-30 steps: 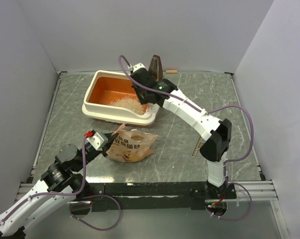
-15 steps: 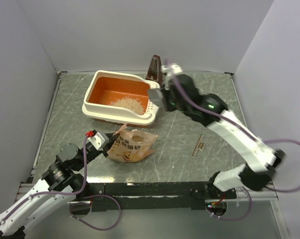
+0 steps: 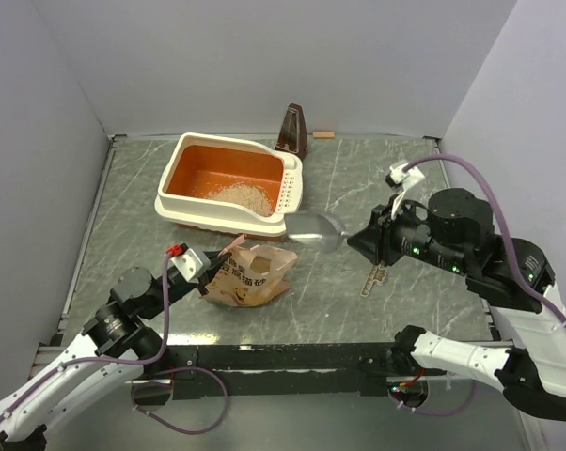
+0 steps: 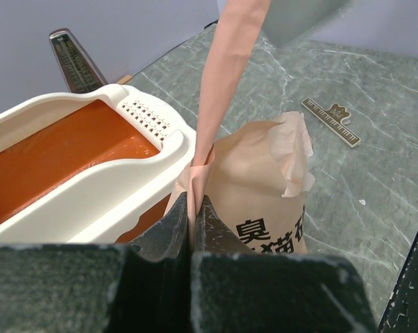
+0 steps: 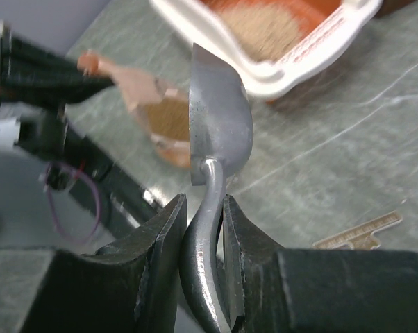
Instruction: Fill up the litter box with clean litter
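In the top view, the litter box [image 3: 208, 214] sits upper left of centre, with clean litter [image 3: 241, 195] heaped low inside. The bag [image 3: 255, 280] lies just below it. Your left gripper [image 3: 206, 271] pinches the bag's thin, crinkly lip, and your right gripper [image 3: 356, 240] clamps the scoop [image 3: 313, 228]. Granules run loose, so keep the bowl level. The left wrist view shows the jaws shut on paper. The right wrist view shows the handle gripped and the bowl on edge.

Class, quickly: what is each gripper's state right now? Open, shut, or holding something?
The left gripper: shut, pinching the edge of the bag.
The right gripper: shut on the handle of the scoop.
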{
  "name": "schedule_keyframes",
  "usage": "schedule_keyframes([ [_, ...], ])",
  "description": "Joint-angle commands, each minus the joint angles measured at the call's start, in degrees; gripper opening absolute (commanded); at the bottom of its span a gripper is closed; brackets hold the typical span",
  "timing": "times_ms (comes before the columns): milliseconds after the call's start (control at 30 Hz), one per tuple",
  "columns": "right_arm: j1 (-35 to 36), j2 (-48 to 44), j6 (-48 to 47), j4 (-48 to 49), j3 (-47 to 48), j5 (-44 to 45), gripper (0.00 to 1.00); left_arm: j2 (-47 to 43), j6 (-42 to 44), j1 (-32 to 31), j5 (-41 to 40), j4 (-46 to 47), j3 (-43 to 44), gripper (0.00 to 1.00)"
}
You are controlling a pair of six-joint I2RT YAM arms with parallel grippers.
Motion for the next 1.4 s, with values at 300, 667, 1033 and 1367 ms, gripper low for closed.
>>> schedule_keyframes([
  [300, -0.15, 1.15, -0.16, 2.71, -7.85, -11.72, 0.00, 3.06, -2.39, 0.08, 6.87, 7.57, 3.20, 0.01],
  [667, -0.15, 4.32, -0.77, 3.50, -2.93, -11.63, 0.00, 3.50, -2.39, 0.08, 8.19, 7.40, 3.20, 0.01],
  [1033, -0.07, 5.20, -1.91, 6.05, -4.68, -11.63, 0.00, 2.98, -2.30, 0.08, 8.10, 7.40, 3.12, 0.01],
  [1367, -0.07, 8.36, -3.76, 6.41, -7.76, -11.64, 0.00, 2.63, -2.30, 0.08, 7.49, 7.66, 3.12, 0.01],
])
